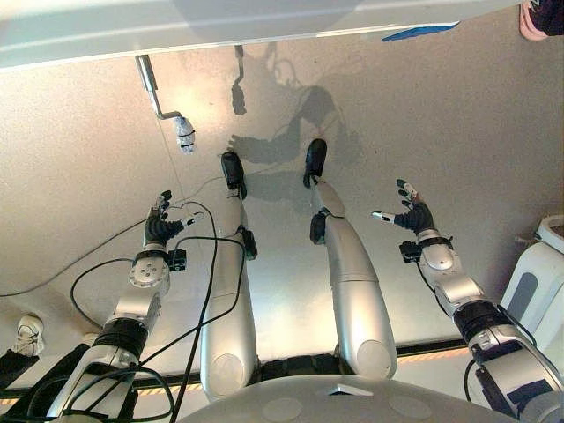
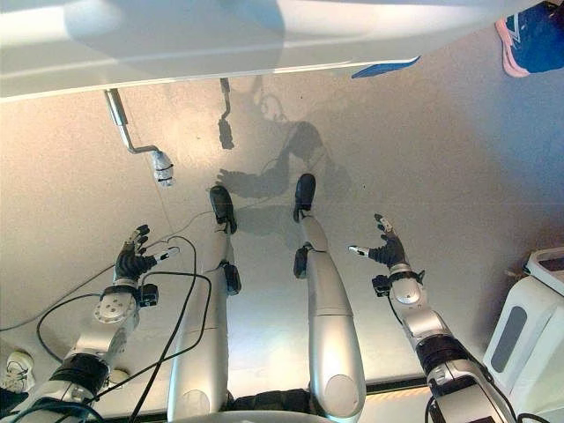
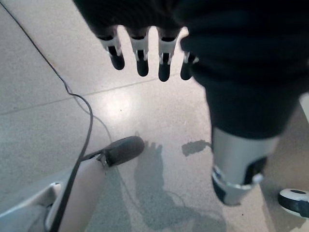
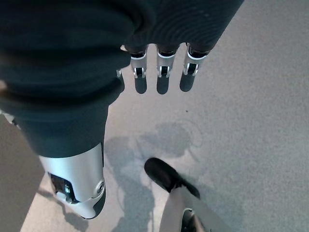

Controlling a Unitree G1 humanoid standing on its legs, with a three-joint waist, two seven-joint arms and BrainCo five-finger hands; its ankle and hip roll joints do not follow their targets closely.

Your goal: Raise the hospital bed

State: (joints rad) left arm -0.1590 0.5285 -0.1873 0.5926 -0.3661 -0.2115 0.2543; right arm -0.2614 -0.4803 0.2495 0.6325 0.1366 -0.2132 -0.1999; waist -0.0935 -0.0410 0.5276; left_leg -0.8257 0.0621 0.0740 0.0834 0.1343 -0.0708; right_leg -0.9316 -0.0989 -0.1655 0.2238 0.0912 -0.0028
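Both hands spread, crank handle (image 1: 183, 132) untouched

Floor (image 1: 79, 132): pale speckled surface, smooth, with a bright glare patch showing in the left wrist view and faint seam lines crossing it. Light comes from above; shadows fall sharply on the floor. White and grey unit (image 1: 538, 286) stands at the right edge, possibly a bin or appliance; too cropped to tell. Orange-and-black strip (image 1: 432, 352) runs along the floor at the near edge.
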